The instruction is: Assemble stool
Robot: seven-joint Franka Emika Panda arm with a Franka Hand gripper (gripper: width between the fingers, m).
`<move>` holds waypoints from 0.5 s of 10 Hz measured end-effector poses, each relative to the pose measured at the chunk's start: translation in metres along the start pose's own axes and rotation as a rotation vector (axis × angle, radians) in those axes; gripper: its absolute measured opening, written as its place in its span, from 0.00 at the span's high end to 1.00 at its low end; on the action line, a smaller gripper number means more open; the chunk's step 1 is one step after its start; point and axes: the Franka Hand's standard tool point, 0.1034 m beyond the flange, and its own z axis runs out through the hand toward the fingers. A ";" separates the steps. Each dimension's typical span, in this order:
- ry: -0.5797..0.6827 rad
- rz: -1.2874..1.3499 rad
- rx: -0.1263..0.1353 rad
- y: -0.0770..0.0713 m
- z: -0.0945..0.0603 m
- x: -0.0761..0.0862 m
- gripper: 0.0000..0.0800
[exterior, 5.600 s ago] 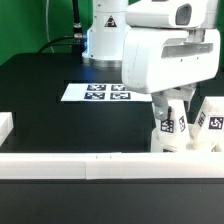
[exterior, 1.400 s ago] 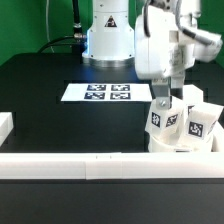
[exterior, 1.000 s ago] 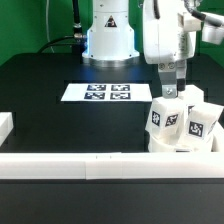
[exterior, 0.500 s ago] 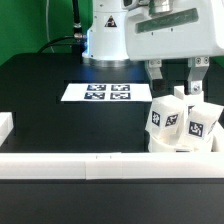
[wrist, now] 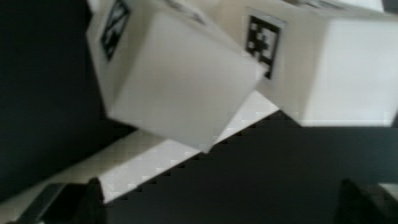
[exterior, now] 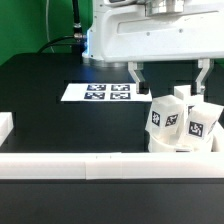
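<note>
Although the legs are already standing on the seat [exterior: 180,146], you cannot yet call the stool finished, because nothing here shows how firmly any leg is seated. In the exterior view the seat sits on the black table [exterior: 45,100] at that view's right, just behind the long white border rail [exterior: 90,164], and at least three tagged white legs rise from it: the nearest leg [exterior: 164,120] in front, a second leg [exterior: 200,124] beside it toward that view's right, and a third leg [exterior: 187,97] partly hidden behind them. The gripper [exterior: 170,78] hangs above the cluster with its fingers spread wide and holding nothing; one finger [exterior: 137,76] shows at the exterior view's left of the legs and the other near the right edge. The wrist view looks down past the two dark fingertips onto two tagged legs close together, with nothing between the fingertips. The marker board [exterior: 100,93] lies well apart, toward the robot base. You should judge the placing largely done; what may remain is tightening or checking each leg, which these pictures cannot confirm.
</note>
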 end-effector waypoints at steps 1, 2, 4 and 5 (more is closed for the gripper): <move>-0.002 -0.103 0.000 0.001 0.000 0.000 0.19; -0.001 -0.217 -0.004 -0.001 0.001 -0.001 0.19; 0.014 -0.318 -0.003 -0.009 0.000 -0.002 0.19; 0.015 -0.373 -0.008 -0.008 0.000 -0.001 0.19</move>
